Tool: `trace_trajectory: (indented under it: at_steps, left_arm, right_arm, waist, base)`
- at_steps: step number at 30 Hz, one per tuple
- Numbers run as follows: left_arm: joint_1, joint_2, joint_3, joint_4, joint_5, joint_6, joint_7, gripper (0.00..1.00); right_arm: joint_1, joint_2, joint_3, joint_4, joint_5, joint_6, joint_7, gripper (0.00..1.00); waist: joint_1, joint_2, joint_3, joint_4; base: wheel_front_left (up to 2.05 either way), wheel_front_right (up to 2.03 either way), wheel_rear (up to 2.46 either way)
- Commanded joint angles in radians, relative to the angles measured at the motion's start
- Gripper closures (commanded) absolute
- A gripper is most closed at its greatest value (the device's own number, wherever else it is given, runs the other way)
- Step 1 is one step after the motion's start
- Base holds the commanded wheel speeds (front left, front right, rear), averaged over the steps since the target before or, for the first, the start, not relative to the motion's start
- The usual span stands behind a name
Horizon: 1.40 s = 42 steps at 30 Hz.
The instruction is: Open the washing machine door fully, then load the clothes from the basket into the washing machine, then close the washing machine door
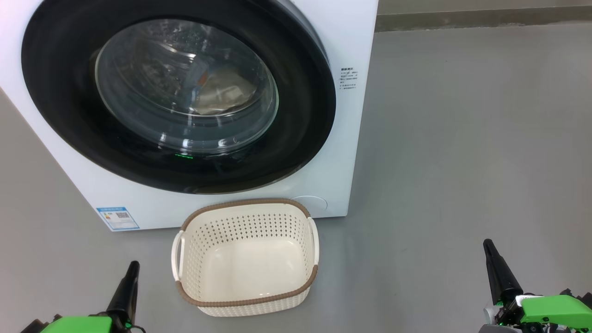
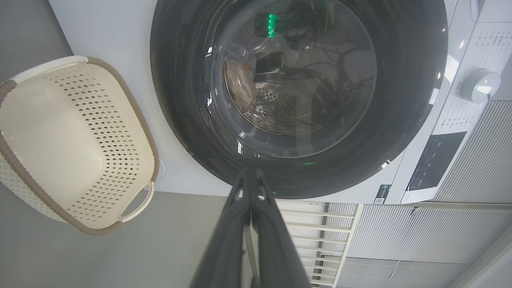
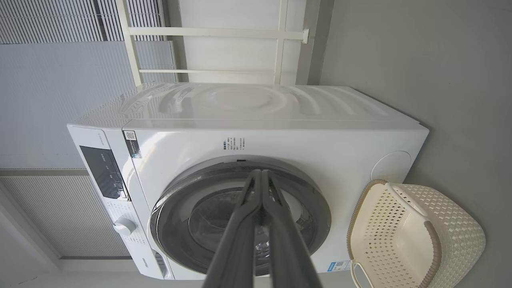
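The white washing machine fills the upper left of the head view, and its black-rimmed round door lies flat against the front, closed. Behind the glass window some cloth lies in the drum. The cream basket with a brown rim stands on the floor right before the machine, with nothing in it. My left gripper is at the lower left, shut and holding nothing, beside the basket. My right gripper is at the lower right, shut, well clear of basket and machine.
Grey floor spreads to the right of the machine. A blue label sits at the machine's lower left corner. The control panel with a knob shows in the left wrist view. A slatted wall and white rails stand behind the machine.
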<state>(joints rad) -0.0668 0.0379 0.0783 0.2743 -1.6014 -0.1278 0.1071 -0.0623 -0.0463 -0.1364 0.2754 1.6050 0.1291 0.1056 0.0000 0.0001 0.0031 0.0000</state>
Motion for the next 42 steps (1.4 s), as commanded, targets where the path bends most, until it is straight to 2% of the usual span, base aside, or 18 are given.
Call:
trace_trajectory:
  at_steps: [1, 42]
  left_arm:
    - [-0.041, 0.012, 0.035, -0.029, -0.007, -0.003, 0.006, 1.00]
    - [-0.041, 0.012, 0.035, -0.029, -0.007, -0.003, 0.006, 1.00]
  right_arm:
    - [-0.046, -0.004, 0.023, -0.031, 0.004, 0.002, 0.008, 1.00]
    - [-0.046, -0.004, 0.023, -0.031, 0.004, 0.002, 0.008, 1.00]
  waist:
    - [0.0000, -0.0001, 0.000, 0.000]
    - [0.0000, -0.0001, 0.000, 0.000]
  base:
    - [0.00, 0.00, 0.00]
    - [0.00, 0.00, 0.00]
